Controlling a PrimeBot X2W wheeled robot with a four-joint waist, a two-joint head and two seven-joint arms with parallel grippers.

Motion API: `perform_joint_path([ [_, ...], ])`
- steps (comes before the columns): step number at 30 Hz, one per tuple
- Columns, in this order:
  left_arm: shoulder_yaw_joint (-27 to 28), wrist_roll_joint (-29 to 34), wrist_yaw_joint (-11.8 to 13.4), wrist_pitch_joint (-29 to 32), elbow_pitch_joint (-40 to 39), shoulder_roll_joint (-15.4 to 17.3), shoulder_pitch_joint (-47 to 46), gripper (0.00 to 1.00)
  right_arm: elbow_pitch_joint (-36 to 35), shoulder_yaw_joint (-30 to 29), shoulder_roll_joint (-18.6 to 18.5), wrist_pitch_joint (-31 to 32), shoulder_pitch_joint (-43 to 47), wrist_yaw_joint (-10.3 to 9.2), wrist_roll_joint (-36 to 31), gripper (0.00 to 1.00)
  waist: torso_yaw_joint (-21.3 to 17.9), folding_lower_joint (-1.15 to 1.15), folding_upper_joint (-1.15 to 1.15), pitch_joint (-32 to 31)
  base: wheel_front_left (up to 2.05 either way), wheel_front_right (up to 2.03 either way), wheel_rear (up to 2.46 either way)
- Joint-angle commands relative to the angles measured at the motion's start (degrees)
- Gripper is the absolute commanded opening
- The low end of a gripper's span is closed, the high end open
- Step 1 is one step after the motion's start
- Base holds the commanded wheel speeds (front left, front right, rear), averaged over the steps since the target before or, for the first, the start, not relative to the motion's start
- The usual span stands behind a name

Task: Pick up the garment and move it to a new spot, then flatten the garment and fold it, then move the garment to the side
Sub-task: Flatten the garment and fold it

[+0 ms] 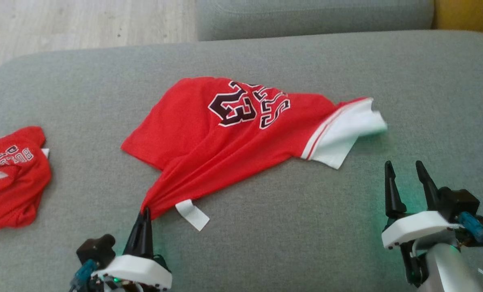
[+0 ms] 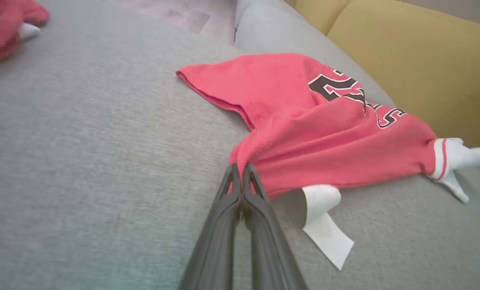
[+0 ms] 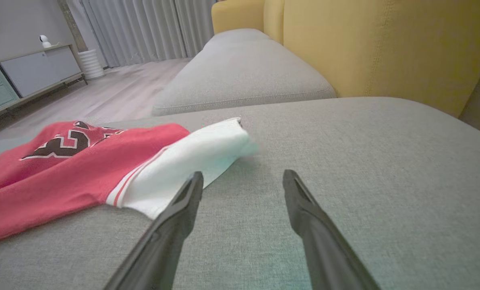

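On the cushion (image 1: 274, 247), left end effector (image 1: 145, 212) tight on garment (image 1: 201, 138), right end effector (image 1: 403, 164) wide.

A red jersey (image 1: 209, 146) with dark, white-edged numerals "23" lies crumpled on a grey sofa cushion (image 1: 306, 243), its white sleeve (image 1: 343, 136) spread toward the right, its near corner drawn into a tight bunch, a white tag (image 1: 193, 215) curling out beside it.
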Motion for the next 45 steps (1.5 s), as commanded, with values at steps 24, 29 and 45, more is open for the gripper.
perform_joint_path([
  [24, 7.42, 20.02, 5.82, -0.3, -8.48, -1.17, 2.68, 1.0, -3.11, 3.87, -0.14, -0.36, -0.45, -0.04, 1.32, 1.0, 0.35, 0.01, 0.0, 0.92, 0.0, 0.0, 0.0],
  [29, 5.0, 19.82, 5.72, -0.3, -9.5, -1.18, 1.31, 1.0, 2.69, 0.24, -0.33, -0.36, -5.65, -0.04, -2.79, 1.0, 2.89, 0.01, 0.0, 3.41, 0.0, 0.0, 0.0],
  [45, 2.7, 19.82, 6.02, -0.3, -11.91, -1.19, -0.66, 1.0, 13.44, -7.24, -1.26, -0.36, -14.88, -0.04, -3.2, 1.0, 8.56, 0.01, 0.0, 8.54, 0.0, 0.0, 0.0],
])
